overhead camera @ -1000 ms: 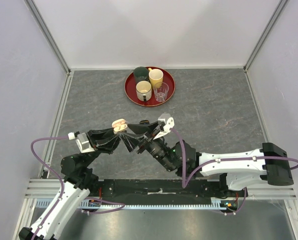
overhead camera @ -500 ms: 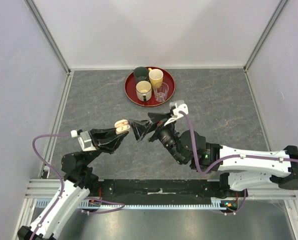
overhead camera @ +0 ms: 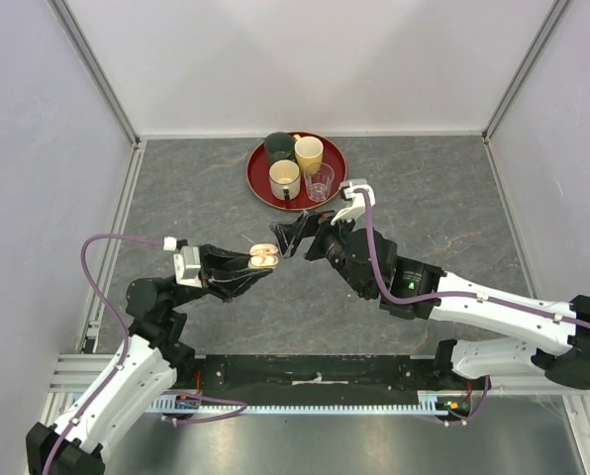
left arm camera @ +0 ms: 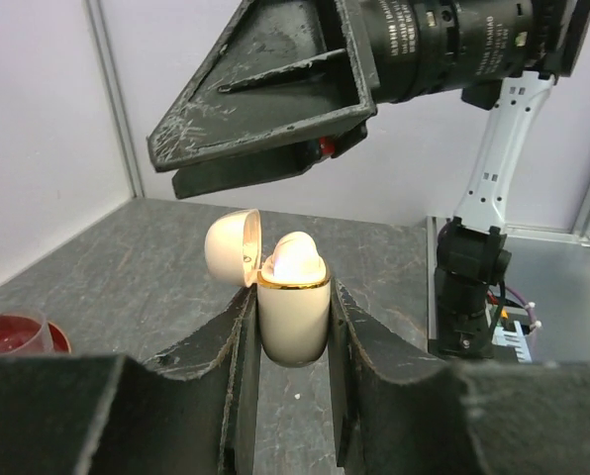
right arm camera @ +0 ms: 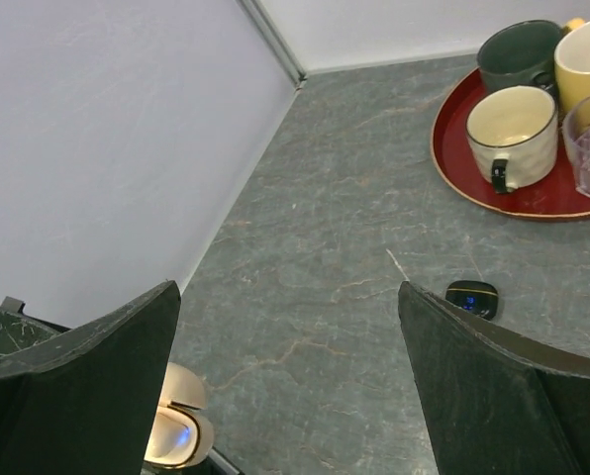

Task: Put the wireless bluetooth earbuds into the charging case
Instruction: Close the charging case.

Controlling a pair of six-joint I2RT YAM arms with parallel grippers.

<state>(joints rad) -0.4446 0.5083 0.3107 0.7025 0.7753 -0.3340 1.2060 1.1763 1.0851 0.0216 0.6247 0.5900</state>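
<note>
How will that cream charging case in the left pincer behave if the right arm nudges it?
Probably slippery: the glossy, rounded charging case may twist in the left pincer. Its open lid likely swings shut if touched.

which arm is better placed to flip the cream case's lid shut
Right. The left tool is shut on the cream case, holding it upright with its lid open, so it is busy. The right tool is open, empty and close to that lid.
</note>
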